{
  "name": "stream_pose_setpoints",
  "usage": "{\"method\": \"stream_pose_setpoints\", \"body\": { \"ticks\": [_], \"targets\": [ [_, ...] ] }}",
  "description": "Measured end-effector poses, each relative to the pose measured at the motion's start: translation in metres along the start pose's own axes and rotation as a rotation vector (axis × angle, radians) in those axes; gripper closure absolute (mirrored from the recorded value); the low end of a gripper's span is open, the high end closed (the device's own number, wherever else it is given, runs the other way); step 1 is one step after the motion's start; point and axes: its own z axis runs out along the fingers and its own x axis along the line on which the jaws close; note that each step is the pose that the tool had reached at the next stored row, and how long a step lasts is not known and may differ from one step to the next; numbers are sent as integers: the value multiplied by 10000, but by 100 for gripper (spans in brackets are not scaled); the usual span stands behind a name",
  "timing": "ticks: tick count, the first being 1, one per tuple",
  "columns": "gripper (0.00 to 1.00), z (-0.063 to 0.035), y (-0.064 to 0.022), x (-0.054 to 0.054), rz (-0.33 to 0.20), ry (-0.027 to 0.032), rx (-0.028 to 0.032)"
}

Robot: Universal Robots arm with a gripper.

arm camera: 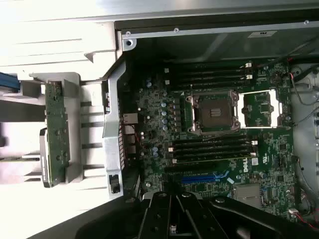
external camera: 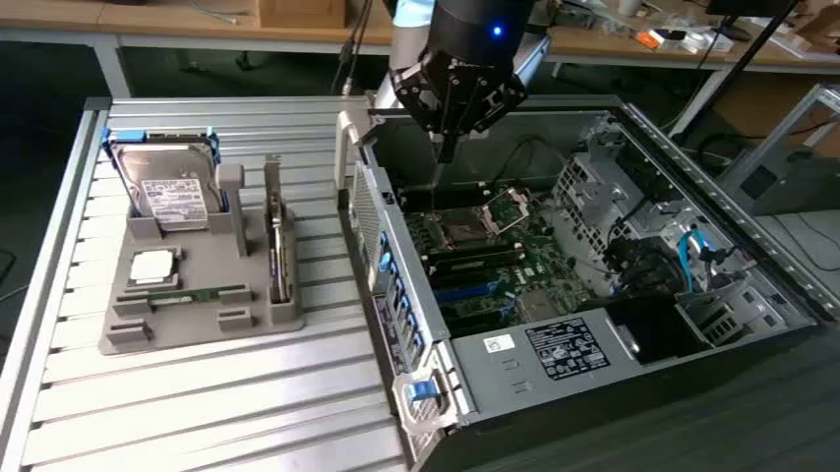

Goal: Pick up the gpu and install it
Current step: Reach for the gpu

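In the exterior view, the gripper (external camera: 447, 149) is hanging over the far part of the open computer case (external camera: 683, 197), above the motherboard (external camera: 493, 265) and just beyond the bare processor socket (external camera: 466, 228). Its jaws are pressing together at the tips and are carrying nothing.

The gpu (external camera: 275, 241) is standing on its long edge in a slot of the grey holder (external camera: 197, 329), which is lying on the slatted table (external camera: 197, 413) at the exterior view's left of the case. The card is sitting well apart from the gripper, with the case's side wall between them. In the same holder, a hard drive (external camera: 164, 192) with a white label is leaning at the far end, a processor chip (external camera: 151, 264) is lying flat nearer, and a green memory stick (external camera: 197, 295) is resting nearer still.

In the wrist view, the gripper (arm camera: 174, 211) is showing as dark fingers (arm camera: 159, 219) drawn in together, again gripping nothing, and it is hovering over the motherboard (arm camera: 159, 114). The open socket (arm camera: 213, 112) is lying between two banks of black memory slots, and a blue expansion slot (arm camera: 204, 178) is showing close to the fingers. Outside the case wall, the gpu (arm camera: 55, 129) is showing as a long green board standing in the pale holder (arm camera: 75, 84), untouched.
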Motion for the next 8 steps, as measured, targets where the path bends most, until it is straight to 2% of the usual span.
{"method": "stream_pose_setpoints", "body": {
  "ticks": [8],
  "targets": [
    [89,-1,-2,32,0,0,0]
  ]
}}
